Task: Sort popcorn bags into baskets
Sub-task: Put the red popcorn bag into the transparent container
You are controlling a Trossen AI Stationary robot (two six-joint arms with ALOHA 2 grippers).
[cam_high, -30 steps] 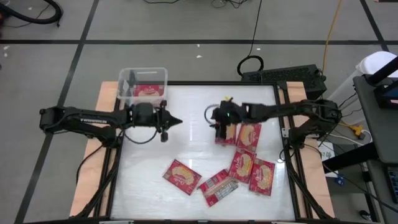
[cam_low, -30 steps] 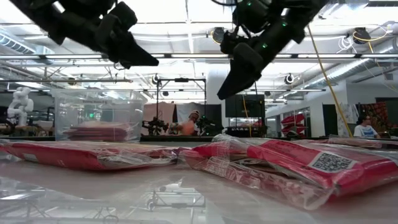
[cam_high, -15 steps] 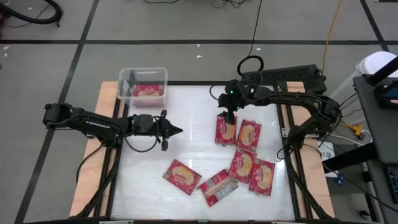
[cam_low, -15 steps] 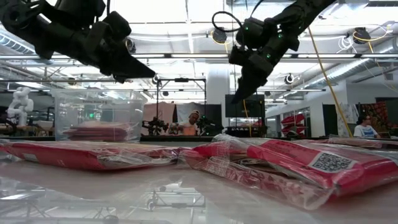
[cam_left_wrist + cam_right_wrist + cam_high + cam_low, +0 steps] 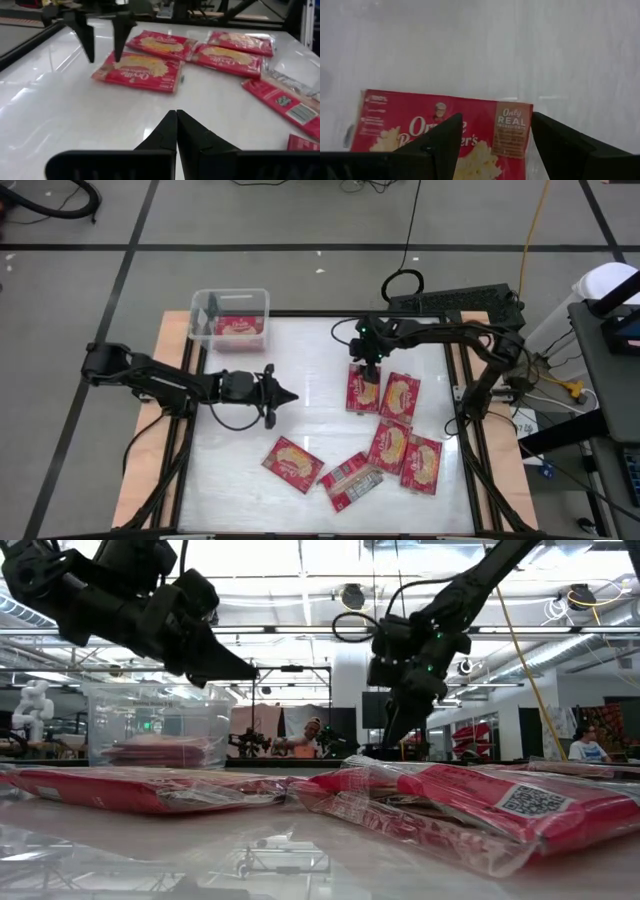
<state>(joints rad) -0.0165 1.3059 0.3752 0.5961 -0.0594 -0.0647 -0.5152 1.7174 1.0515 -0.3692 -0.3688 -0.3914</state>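
Since a second ago the right end effector (image 5: pixel 365 369) has dropped, fingers spread and empty, over the far popcorn bag (image 5: pixel 362 389). The left end effector (image 5: pixel 287 396), closed and empty, hovers mid-counter (image 5: pixel 310 350). The basket (image 5: pixel 229 319) sits far left.

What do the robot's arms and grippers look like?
Both arms are black and thin, built from jointed sections. The left gripper ends in two dark, pointed wedge-shaped fingers. The right gripper has the same dark, tapered fingers. A black cable loops beside the right arm's wrist, where small green lights glow.
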